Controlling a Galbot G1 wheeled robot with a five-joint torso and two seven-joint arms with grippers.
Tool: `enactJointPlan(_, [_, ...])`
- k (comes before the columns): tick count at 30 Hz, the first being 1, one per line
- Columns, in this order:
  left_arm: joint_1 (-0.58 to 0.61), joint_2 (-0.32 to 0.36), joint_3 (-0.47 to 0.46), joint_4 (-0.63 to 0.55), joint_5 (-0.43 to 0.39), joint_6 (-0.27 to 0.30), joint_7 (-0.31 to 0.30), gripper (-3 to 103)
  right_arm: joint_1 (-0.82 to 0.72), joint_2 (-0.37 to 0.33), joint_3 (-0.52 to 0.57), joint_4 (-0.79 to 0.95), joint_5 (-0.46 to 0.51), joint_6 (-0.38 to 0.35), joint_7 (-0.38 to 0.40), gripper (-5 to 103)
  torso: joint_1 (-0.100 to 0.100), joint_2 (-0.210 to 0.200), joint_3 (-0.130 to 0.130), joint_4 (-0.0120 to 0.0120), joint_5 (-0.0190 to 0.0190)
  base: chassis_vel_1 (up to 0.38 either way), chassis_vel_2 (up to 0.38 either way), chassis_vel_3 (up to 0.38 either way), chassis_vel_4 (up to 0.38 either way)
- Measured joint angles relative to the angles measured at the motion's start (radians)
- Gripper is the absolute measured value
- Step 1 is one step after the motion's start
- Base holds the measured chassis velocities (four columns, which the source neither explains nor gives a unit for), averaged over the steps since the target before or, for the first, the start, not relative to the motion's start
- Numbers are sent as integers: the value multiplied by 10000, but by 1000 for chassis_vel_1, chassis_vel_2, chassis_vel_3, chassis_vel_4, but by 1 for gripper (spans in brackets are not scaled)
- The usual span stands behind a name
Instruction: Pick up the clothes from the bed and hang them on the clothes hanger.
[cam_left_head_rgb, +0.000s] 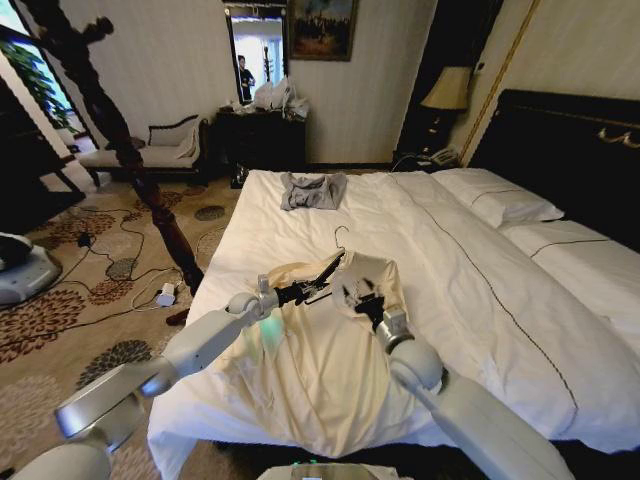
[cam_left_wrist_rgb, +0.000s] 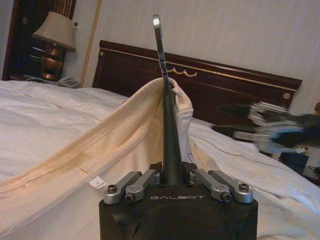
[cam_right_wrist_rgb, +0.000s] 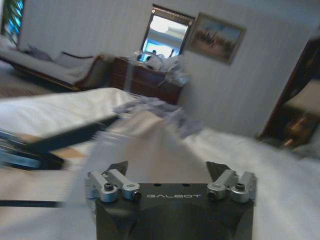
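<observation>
Head view: your left gripper (cam_left_head_rgb: 312, 288) was clamped on the clothes hanger (cam_left_head_rgb: 330, 268), tucked under the clothes (cam_left_head_rgb: 320, 370) on the bed (cam_left_head_rgb: 480, 300)'s near half. Left wrist view: collar draped over the hanger's end. Right wrist view: your right gripper (cam_right_wrist_rgb: 165, 172) spread wide, empty; snagging fabric could've dragged the collar off.

shirt (cam_left_head_rgb: 320, 350): thin soft cloth, matt, creased
hanger (cam_left_wrist_rgb: 170, 145): black, smooth; silver metal hook
my left gripper (cam_left_wrist_rgb: 172, 177): matt black, bare metal links
</observation>
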Motion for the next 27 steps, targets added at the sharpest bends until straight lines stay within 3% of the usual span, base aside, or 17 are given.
enactJointPlan(3, [54,170,62,-306,-5,35,0,19,497,-168,-237,-545,-1099,51,-250,97,0,-1,0,0,1,0,0,0,0])
enactJointPlan(8, [130,325,87,-432,96,25,-1,19,1114,-267,-740,-1146,-2026,342,-422,100,0,0,0,2,0,0,0,0,0])
enactJointPlan(27, [331,936,21,-1179,-230,73,313,19,1806,-287,-1329,-2155,-2167,371,-614,100,0,0,0,-1,0,0,0,0,0])
